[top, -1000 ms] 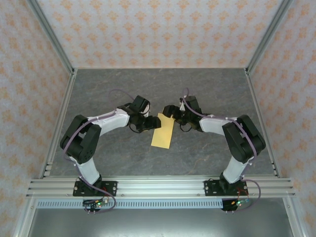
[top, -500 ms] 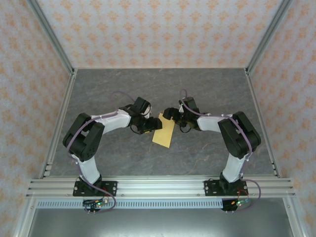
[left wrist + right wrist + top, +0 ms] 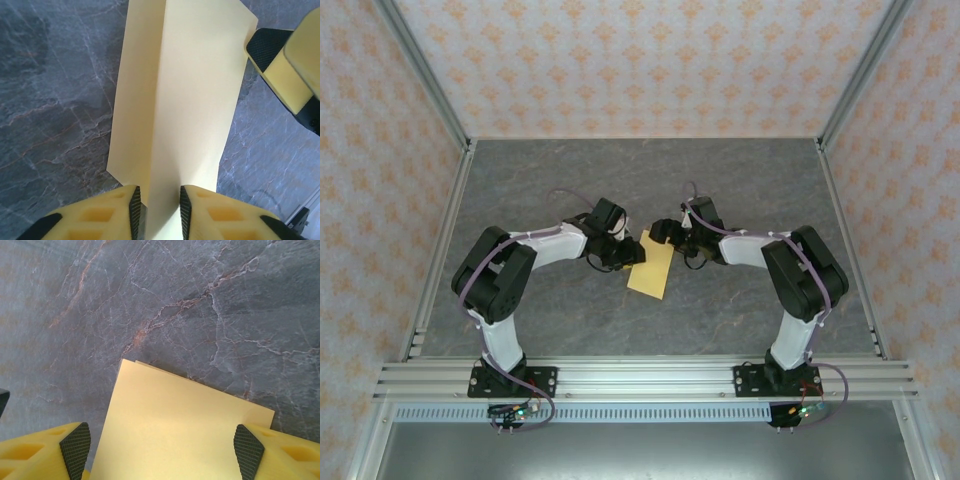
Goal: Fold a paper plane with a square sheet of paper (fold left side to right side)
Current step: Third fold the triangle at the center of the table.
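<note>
The square sheet of paper (image 3: 652,268) lies folded into a narrow yellow strip in the middle of the grey table, with a long crease (image 3: 159,100) down it. My left gripper (image 3: 628,252) is at the strip's left edge. Its jaws (image 3: 159,212) stand a narrow gap apart, with paper between the pads. My right gripper (image 3: 666,236) sits over the strip's far end. It is open wide, and its pads (image 3: 75,447) straddle the paper's (image 3: 175,435) width without touching it. One right finger (image 3: 280,65) shows by the paper's far corner in the left wrist view.
The grey marbled tabletop (image 3: 740,180) is walled by patterned panels and aluminium posts (image 3: 850,90). An aluminium rail (image 3: 640,378) at the near edge carries both arm bases.
My left gripper's jaws have narrowed around the paper's edge, and the left arm has edged right. The right arm has come slightly lower. The paper has stayed put.
</note>
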### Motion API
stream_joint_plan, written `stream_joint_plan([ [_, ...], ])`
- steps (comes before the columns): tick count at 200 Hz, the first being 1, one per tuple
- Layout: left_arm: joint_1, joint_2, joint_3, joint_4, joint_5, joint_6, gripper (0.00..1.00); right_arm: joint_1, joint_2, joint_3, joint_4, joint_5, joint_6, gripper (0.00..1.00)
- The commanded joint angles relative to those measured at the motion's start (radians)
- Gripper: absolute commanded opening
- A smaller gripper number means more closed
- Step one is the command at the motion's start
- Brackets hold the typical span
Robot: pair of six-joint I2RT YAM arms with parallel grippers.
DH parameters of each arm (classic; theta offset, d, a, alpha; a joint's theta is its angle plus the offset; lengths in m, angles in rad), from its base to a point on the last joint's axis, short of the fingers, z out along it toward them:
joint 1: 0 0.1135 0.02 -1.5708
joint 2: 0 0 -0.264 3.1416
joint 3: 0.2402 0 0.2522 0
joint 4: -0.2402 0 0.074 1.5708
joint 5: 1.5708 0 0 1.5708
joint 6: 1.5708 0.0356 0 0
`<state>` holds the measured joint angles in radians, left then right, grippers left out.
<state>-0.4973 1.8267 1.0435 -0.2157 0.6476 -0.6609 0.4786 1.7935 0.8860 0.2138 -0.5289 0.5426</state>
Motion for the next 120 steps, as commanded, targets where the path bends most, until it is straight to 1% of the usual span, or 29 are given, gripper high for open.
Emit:
stream_joint_plan([
  [1,0.000,-0.039,-0.018,0.007,0.003,-0.007,0.19,0.001,-0.065,0.001,-0.038,0.053,-0.075,0.81],
  [17,0.000,-0.050,-0.028,0.022,0.005,-0.023,0.12,0.003,-0.129,-0.030,-0.046,0.092,-0.109,0.83],
  [32,-0.004,-0.063,-0.040,0.034,0.002,-0.041,0.09,0.009,-0.212,-0.078,-0.061,0.134,-0.154,0.85],
  [41,-0.008,-0.068,-0.046,0.040,-0.003,-0.052,0.08,0.028,-0.270,-0.106,-0.089,0.162,-0.195,0.86],
  [52,-0.012,-0.076,-0.055,0.055,-0.006,-0.074,0.06,0.071,-0.348,-0.142,-0.139,0.227,-0.261,0.87],
  [70,-0.021,-0.086,-0.075,0.092,-0.013,-0.120,0.04,0.171,-0.480,-0.219,-0.198,0.342,-0.357,0.89],
  [84,-0.027,-0.093,-0.087,0.108,-0.024,-0.149,0.04,0.244,-0.581,-0.291,-0.223,0.402,-0.398,0.89],
  [98,-0.033,-0.099,-0.095,0.123,-0.024,-0.172,0.03,0.349,-0.676,-0.359,-0.239,0.474,-0.441,0.89],
  [100,-0.036,-0.098,-0.095,0.124,-0.023,-0.175,0.03,0.354,-0.682,-0.364,-0.239,0.478,-0.444,0.89],
  [106,-0.040,-0.097,-0.094,0.127,-0.022,-0.182,0.03,0.414,-0.710,-0.386,-0.250,0.514,-0.466,0.89],
  [120,-0.047,-0.096,-0.091,0.125,-0.025,-0.191,0.03,0.511,-0.724,-0.403,-0.266,0.580,-0.502,0.89],
])
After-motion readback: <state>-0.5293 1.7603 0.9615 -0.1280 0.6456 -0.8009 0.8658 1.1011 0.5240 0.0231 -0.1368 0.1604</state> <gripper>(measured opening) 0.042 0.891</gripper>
